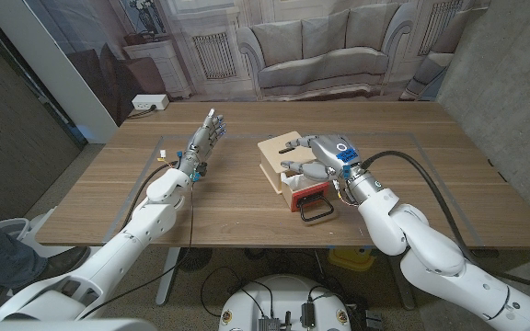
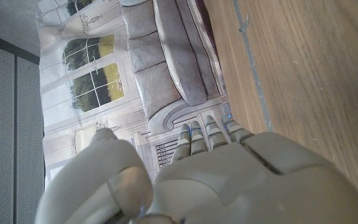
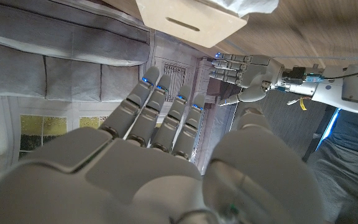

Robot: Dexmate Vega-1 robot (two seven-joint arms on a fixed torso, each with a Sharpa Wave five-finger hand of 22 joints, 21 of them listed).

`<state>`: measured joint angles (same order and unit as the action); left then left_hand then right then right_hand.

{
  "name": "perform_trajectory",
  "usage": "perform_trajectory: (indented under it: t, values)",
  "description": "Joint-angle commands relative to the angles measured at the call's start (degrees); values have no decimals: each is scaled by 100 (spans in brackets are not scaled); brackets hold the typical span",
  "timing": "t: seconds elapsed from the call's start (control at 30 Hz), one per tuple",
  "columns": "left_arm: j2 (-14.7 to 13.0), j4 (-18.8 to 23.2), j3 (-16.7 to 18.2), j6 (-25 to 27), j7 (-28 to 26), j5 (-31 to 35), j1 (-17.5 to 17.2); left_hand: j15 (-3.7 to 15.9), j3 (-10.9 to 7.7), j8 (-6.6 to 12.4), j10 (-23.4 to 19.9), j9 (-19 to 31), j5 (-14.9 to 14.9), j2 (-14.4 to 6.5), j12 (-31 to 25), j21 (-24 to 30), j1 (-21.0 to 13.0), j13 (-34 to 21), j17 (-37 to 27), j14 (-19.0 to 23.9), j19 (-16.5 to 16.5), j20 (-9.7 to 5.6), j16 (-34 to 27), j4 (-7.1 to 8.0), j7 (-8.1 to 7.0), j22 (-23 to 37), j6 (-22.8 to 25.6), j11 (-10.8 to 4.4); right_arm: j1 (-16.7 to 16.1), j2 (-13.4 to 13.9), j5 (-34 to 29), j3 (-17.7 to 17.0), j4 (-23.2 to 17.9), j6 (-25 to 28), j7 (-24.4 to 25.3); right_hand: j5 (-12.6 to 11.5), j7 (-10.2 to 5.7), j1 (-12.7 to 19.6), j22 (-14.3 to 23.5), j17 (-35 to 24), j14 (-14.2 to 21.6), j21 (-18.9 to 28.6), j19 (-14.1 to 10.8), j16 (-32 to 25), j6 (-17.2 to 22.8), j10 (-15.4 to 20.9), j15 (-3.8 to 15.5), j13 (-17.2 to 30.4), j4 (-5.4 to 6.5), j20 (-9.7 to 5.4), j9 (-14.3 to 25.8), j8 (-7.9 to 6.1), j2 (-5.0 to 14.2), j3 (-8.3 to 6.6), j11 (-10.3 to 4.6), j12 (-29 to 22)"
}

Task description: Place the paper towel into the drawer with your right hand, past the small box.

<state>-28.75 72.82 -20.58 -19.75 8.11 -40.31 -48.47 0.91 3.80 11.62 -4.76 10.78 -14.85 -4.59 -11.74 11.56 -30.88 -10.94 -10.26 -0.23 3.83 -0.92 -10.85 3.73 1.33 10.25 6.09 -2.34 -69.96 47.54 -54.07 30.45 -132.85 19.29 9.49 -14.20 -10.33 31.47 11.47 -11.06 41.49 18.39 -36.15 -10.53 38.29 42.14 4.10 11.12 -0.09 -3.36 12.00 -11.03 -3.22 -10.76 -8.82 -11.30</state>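
The right hand hovers with fingers spread, holding nothing, over the light wooden box-shaped drawer on the wooden desk; the white paper towel seemingly lies inside. Withdrawing carelessly could snag it back out

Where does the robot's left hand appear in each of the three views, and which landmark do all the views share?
Head view: the left hand is left of the middle, over the table, fingers pointing away.
Left wrist view: the left hand is close up, seen from its palm side.
Right wrist view: the left hand is small, beyond the right hand and its fingertips.
Shared landmark: the sofa backdrop.
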Motion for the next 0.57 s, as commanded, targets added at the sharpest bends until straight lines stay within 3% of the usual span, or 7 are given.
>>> perform_trajectory:
  t: [0.03, 0.57]
  values:
    - [-69, 130, 28, 23, -27, -11, -90, -10, 52, -4, -33, 21, 21, -3, -1, -9, -52, -11, -23, 17, 48, 0, 6, 4, 9, 12, 37, 10, -25, 1, 47, -83, -63, -63, -2, -37, 11, -11, -3, -9, -34, -35, -3, -33, 22, 4, 591, 27, 22, -368, 15, -26, 23, 17, -6, -60]
    - [-193, 258, 99, 42, 14, -70, -193, -7, 64, -3, -33, 21, 22, -8, -1, -9, -58, -11, -23, 9, 52, 0, 8, 3, 5, 12, 41, 26, 52, -141, -174, -7, -73, -53, -22, -57, 25, -21, -4, -8, -20, -46, -10, -47, 48, 21, 589, 26, 26, -367, 14, -45, 37, 21, -16, -81]
